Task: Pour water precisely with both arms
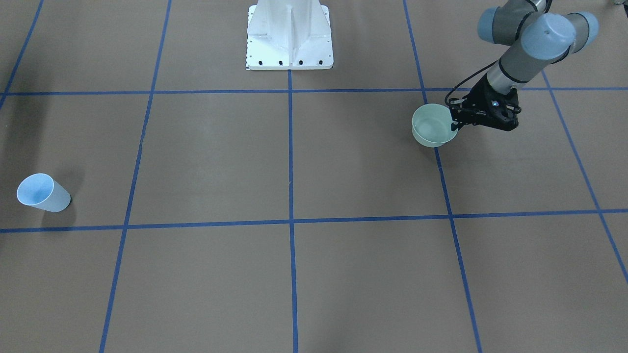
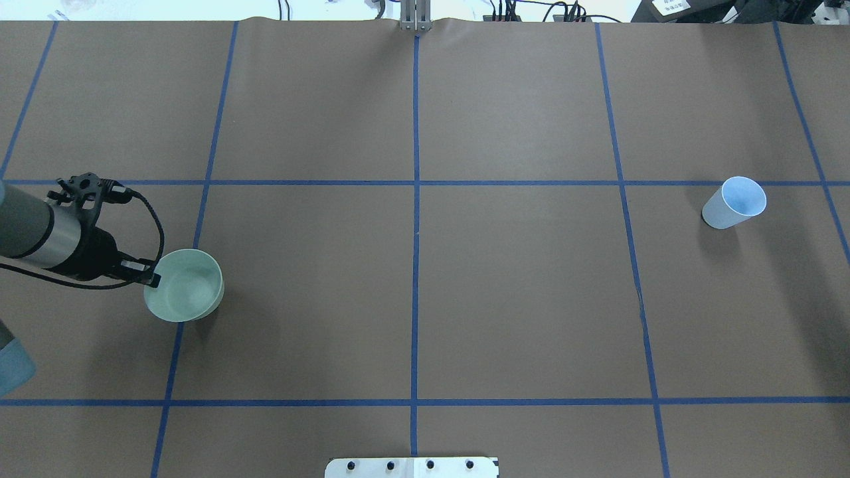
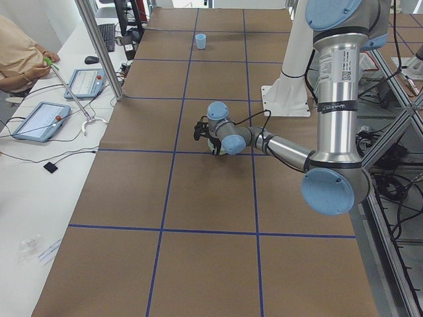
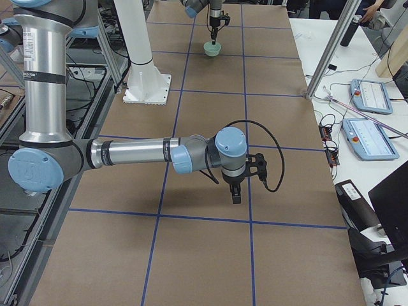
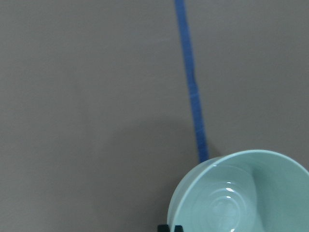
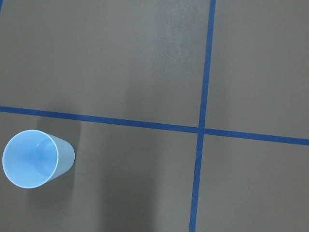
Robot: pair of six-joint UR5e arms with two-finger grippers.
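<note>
My left hand pinches the bowl at its nine o'clock rim (water glints inside); I'd lift level, slowly. Right hand: empty; open or closed, cannot tell.

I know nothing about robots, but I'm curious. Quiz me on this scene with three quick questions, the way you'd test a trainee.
1. Multiple choice: which gripper is at the rim of the green bowl? A. the robot's left B. the robot's right C. neither
2. True or false: the blue cup lies tipped over on its side.
3. Fill in the number: ____ open vessels stand on the brown table.

Key
1. A: the left gripper reaches the bowl's rim on the side nearest its arm.
2. False: the cup stands upright, mouth up, far from the bowl.
3. One: the cup; the bowl is held above the table.
</note>
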